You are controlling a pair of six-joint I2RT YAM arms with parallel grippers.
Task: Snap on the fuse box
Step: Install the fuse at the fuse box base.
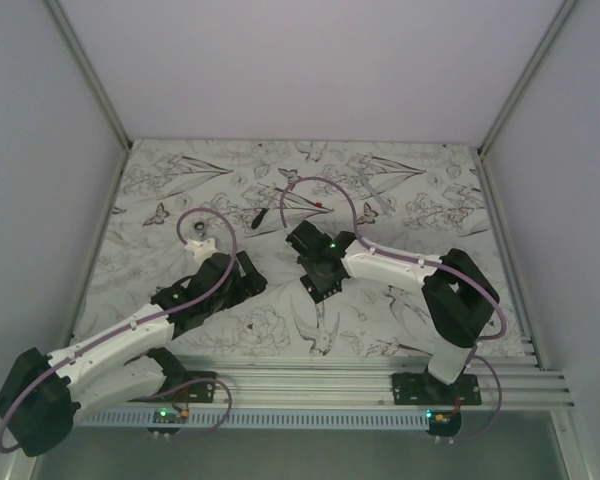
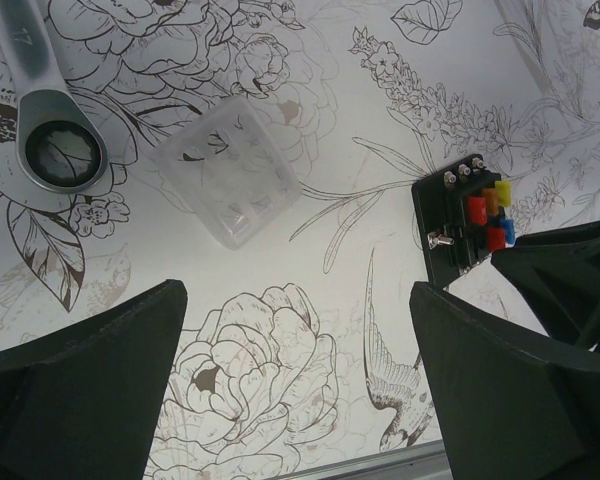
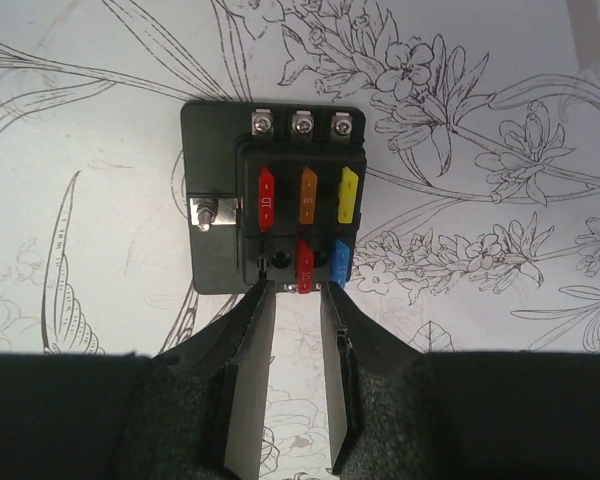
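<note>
The fuse box (image 3: 270,210) is a black square block with red, orange, yellow and blue fuses, lying flat on the floral mat. It also shows in the left wrist view (image 2: 468,228) and in the top view (image 1: 321,283). My right gripper (image 3: 295,292) points down at its near edge. Its jaws stand a narrow gap apart with nothing between them, and the fingertips (image 3: 263,300) touch the box's edge beside the lower red fuse. A clear plastic cover (image 2: 227,170) lies on the mat left of the box. My left gripper (image 2: 296,300) is wide open and empty above the mat.
A steel ratchet wrench (image 2: 52,140) lies at the far left, its ring also in the top view (image 1: 197,231). A thin black stick tool (image 1: 258,217) and a tiny red fuse (image 1: 321,205) lie farther back. The metal rail (image 1: 320,385) runs along the near edge.
</note>
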